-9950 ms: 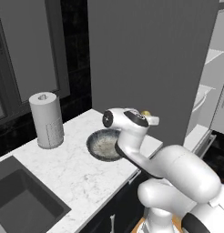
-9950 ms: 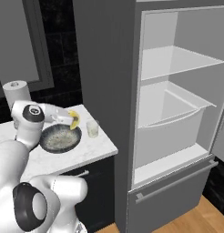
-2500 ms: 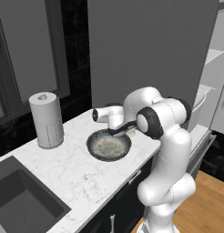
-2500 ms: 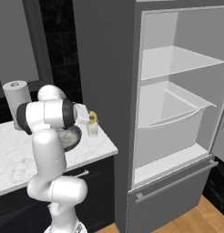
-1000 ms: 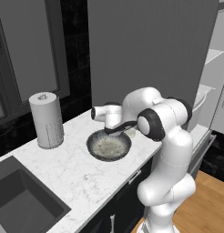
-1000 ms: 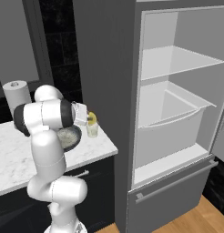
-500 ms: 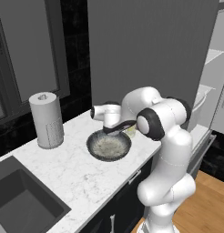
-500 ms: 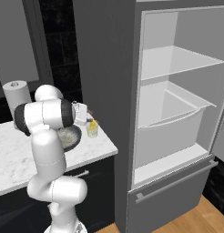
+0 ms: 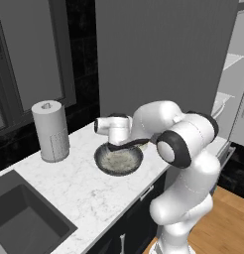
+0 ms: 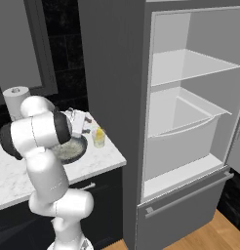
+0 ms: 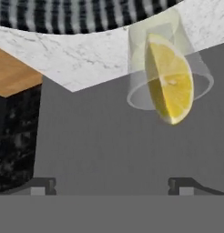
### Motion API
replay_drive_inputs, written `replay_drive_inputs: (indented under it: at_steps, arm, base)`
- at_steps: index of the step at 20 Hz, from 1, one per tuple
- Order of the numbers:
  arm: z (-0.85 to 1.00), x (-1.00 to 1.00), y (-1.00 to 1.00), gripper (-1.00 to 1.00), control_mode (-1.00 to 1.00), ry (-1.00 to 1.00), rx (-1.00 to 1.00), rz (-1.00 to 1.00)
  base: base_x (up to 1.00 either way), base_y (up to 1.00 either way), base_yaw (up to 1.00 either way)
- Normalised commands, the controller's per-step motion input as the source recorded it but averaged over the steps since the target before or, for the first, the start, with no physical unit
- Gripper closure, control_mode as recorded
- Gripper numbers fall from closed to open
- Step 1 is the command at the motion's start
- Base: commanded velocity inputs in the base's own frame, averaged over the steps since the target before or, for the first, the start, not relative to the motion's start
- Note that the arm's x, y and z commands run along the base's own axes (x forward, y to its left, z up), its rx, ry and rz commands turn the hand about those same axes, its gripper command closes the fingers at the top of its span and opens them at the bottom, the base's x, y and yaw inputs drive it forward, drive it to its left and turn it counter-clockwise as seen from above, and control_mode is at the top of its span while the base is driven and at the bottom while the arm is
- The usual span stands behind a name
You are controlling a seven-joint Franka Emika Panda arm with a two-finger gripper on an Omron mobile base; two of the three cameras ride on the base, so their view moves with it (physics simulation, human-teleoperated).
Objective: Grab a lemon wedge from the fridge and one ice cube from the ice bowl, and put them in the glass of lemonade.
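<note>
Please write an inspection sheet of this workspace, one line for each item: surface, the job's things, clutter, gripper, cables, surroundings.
Surface: white marble counter.
Job's things: lemon wedge sits in the glass; bowl beside the glass; fridge open, its shelves bare.
Clutter: paper-towel roll upright on the counter.
Gripper: gripper open, holding nothing, above the bowl.
Cables: nothing seen.
Surroundings: dark sink, wooden floor.
</note>
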Motion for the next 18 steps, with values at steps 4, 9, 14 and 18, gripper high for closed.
replay_drive_inputs:
  at_steps: [4, 9, 14, 18]
  arm:
    - [0.47, -0.93, 0.0, -1.0, -1.0, -0.23, 0.13, 0.0]
    - [0.58, -0.82, 0.0, -1.0, -1.0, -0.32, 0.28, 0.0]
    - [0.46, -0.91, 0.1, -1.0, -1.0, -0.37, 0.19, 0.0]
    - [0.38, -0.94, 0.37, -1.0, -1.0, -0.43, 0.01, 0.0]
  base:
    - [0.0, 0.0, 0.0]
    - [0.0, 0.0, 0.0]
    - [0.0, 0.0, 0.0]
    - [0.0, 0.0, 0.0]
